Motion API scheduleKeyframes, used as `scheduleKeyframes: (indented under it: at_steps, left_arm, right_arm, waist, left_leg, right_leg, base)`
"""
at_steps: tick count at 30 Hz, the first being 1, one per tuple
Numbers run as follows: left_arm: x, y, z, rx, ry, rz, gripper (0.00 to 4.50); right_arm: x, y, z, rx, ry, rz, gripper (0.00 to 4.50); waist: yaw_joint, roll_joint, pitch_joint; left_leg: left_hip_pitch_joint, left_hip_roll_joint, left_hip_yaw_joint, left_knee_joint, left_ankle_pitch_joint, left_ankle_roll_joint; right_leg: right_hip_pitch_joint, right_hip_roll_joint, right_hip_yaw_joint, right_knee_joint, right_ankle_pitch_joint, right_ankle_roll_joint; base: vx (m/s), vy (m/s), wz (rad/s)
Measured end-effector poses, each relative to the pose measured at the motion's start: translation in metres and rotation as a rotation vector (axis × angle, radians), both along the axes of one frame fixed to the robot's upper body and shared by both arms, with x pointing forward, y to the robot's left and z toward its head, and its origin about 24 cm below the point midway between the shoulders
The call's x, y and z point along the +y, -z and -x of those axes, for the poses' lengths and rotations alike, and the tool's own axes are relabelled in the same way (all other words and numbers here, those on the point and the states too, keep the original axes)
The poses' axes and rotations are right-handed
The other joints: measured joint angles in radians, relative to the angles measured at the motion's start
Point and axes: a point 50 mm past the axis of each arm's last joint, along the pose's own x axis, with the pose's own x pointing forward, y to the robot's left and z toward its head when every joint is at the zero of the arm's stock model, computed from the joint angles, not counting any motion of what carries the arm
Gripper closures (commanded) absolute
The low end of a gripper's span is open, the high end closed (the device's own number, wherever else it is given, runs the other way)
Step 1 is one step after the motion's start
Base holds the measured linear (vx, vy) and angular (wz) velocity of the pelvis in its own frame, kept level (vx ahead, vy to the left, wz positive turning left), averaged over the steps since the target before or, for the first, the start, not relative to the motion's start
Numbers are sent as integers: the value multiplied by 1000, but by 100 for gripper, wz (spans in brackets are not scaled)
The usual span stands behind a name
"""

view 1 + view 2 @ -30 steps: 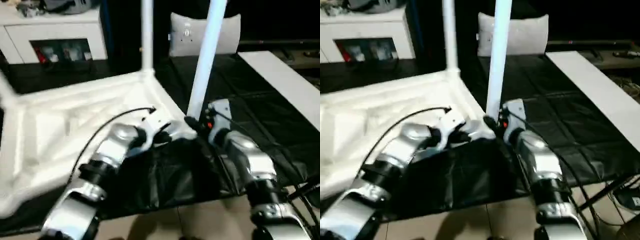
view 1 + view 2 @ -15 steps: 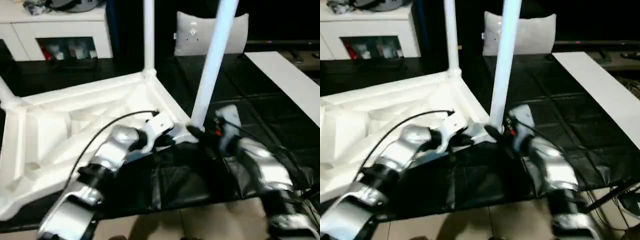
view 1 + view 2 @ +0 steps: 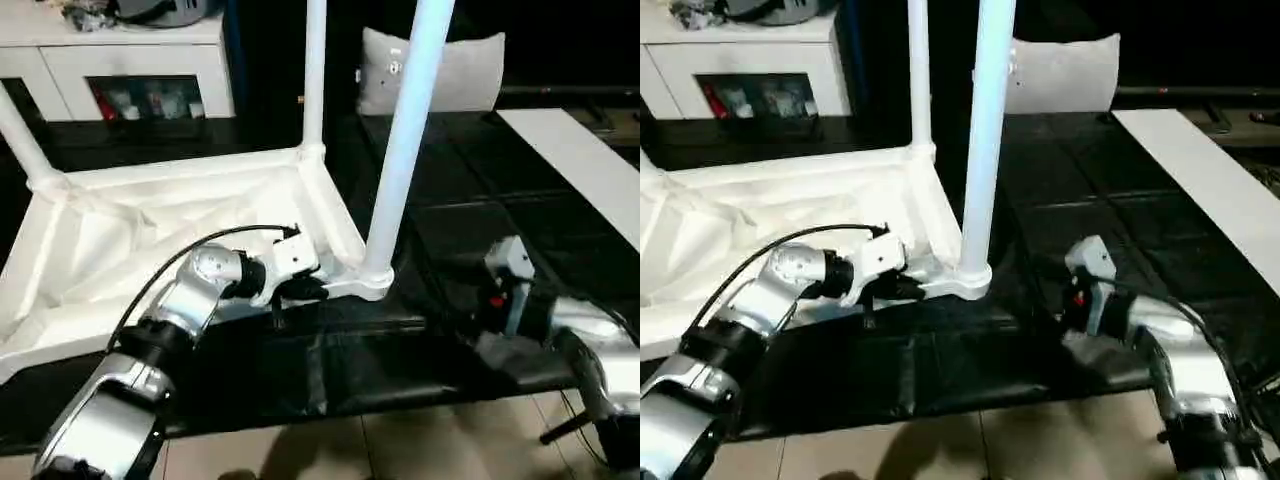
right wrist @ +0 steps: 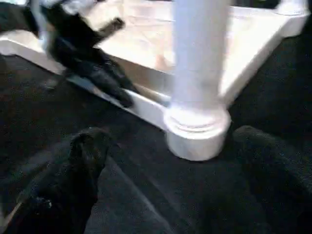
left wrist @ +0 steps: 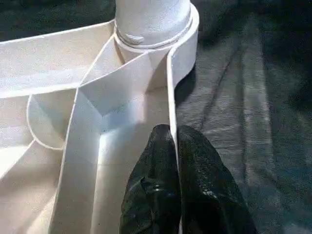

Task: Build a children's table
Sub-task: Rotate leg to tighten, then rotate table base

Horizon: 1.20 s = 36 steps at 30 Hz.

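Tabletop [image 3: 150, 240]: laid underside up on the black mat [image 3: 480, 215].
Legs: three are seen standing in corner sockets; the nearest leg [image 3: 400, 150] stands upright.
Left gripper [image 5: 171, 146]: pinched on the tabletop's rim beside that socket.
Right gripper [image 4: 165, 165]: spread wide, apart from the leg, nothing held.

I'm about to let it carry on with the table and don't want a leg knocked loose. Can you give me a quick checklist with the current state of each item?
1. Left gripper clamped on the tabletop rim: ok, fingers pinch the wall.
2. Near leg standing in its corner socket: ok, upright.
3. Near leg fully seated: cannot tell.
4. Right gripper clear of the near leg: ok, open, fingers apart from it.
5. Far legs standing: ok, two more stand at the far corners.
6. Fourth leg fitted: cannot tell.
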Motion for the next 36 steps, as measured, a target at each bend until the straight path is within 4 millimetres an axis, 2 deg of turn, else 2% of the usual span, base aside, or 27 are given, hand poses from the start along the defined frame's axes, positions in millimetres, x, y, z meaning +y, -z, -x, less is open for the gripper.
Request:
scheduleKeyframes:
  at_steps: [3, 4, 11, 14, 15, 21, 22, 26, 27, 31, 34, 36]
  left_arm:
    - [0, 0, 0, 9, -3, 9, 450]
    - [0, 0, 0, 18, -1, 14, 406]
    - [3, -3, 6, 65, 21, 47, 352]
    - [6, -11, 9, 64, 23, 83, 333]
    - [7, -14, 10, 67, 20, 99, 313]
    - [32, -22, 34, 118, 9, 175, 270]
    - [41, -25, 45, 134, -2, 184, 254]
    - [58, -27, 63, 182, -45, 162, 230]
    - [63, -26, 69, 185, -73, 146, 211]
    - [77, -13, 84, 206, -230, 128, 182]
    - [80, -7, 89, 231, -291, 115, 182]
    - [81, -5, 93, 244, -320, 99, 182]
  right_arm:
    - [5, -2, 1, -3, -17, -21, 5]
    - [7, -2, 1, -1, -20, -31, 0]
    - [26, -7, 5, -19, -48, -101, 0]
    - [35, -12, 8, -23, -90, -121, 0]
    - [38, -15, 9, -27, -110, -126, 0]
    - [52, -26, 13, -31, -160, -192, 0]
    - [59, -28, 13, -41, -161, -223, 0]
    - [78, -34, 6, -66, -144, -248, 0]
    - [85, -35, 2, -77, -120, -242, 0]
    - [110, -30, -11, -66, -55, -218, 0]
    - [124, -24, -16, -40, -26, -195, 0]
    - [133, -22, -22, -47, 11, -175, 0]
  waist:
    - [1, 0, 0]
    - [1, 0, 0]
    - [1, 0, 0]
    - [2, 1, 0]
    - [2, 1, 0]
    - [-7, 1, -1]
    - [-14, 1, -1]
    - [-22, 1, 0]
    - [-23, 1, -1]
    - [-28, 2, 0]
    - [-23, 5, 1]
    - [-26, 6, 2]
  left_leg:
    - [0, 0, 0, 1, 0, 0]
    - [0, 0, 0, 1, 0, 0]
    - [-1, 0, 0, -1, -1, 1]
    - [-1, 0, 0, -2, -1, 1]
    - [0, 0, 0, -3, -1, 1]
    - [1, 0, 0, -3, -1, 0]
    - [1, 0, 0, -3, -1, 0]
    - [2, 0, -1, -2, 0, -2]
    - [3, 0, -1, -2, 0, -2]
    - [9, 0, -1, -2, 0, -2]
    - [9, -1, -2, -2, 0, -2]
    - [9, -1, -2, -3, 0, -2]
  right_leg:
    - [0, 0, 0, 0, 0, 0]
    - [0, 0, 0, -1, 0, 0]
    - [-3, 0, 0, -1, -1, 1]
    - [-3, 0, 0, -1, -1, 1]
    - [-3, 0, 0, -1, -1, 1]
    - [0, 0, 0, -1, -1, 1]
    - [0, 0, 0, -1, -1, 1]
    - [1, 0, 1, -1, -1, 1]
    - [1, 0, 1, -1, -1, 1]
    - [3, 0, 0, -1, -1, 1]
    - [5, 1, 0, -4, -1, 1]
    - [6, 1, 1, -6, -1, 1]
  base:
    - [0, 0, 0]
    - [0, 0, 0]
    - [0, 0, 0]
    - [0, 0, 0]
    - [0, 0, 0]
    - [0, 0, 0]
    - [0, 0, 0]
    - [0, 0, 0]
    - [0, 0, 0]
    - [0, 0, 0]
    - [0, 0, 0]
    - [0, 0, 0]
